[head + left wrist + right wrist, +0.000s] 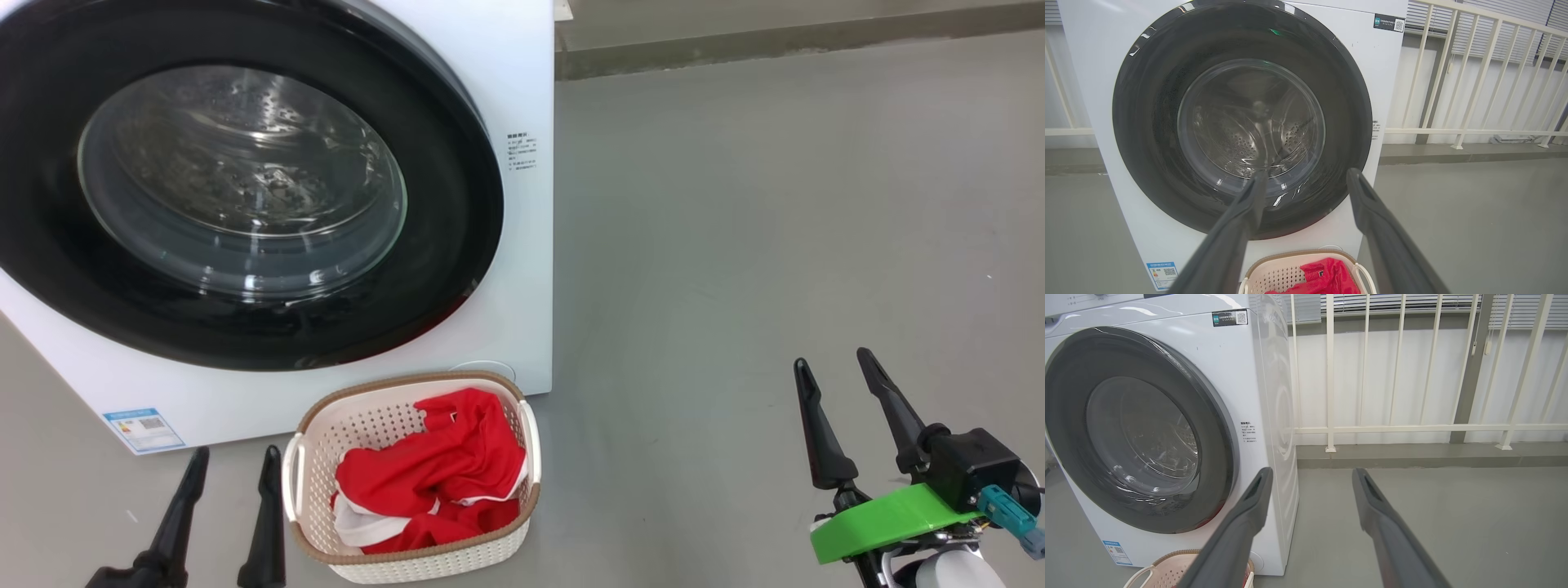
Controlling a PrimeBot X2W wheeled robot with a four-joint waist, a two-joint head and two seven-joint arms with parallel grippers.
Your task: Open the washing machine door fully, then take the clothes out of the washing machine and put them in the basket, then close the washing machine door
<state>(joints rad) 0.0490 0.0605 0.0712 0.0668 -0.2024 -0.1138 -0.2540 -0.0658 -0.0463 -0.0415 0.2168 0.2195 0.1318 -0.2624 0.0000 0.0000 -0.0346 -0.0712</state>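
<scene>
Fingers of the left gripper [235, 453] and right gripper [831, 357] are spread, holding nothing. The clothes [433, 474] sit in the basket [408, 382], below the washing machine door [457, 204], which looks shut. The left gripper is in the air, well above and back from the basket, too far to knock it over.

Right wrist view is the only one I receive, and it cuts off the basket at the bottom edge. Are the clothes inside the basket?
Observer: Yes. The head view shows the red clothes lying inside the basket.
Operator: Is some garment left in the drum?
Observer: The left wrist view looks straight through the washing machine door; I see bare steel drum, no red.
Operator: Does the left gripper hold something?
Observer: No, the left gripper is open and empty, above and back from the basket.
</scene>
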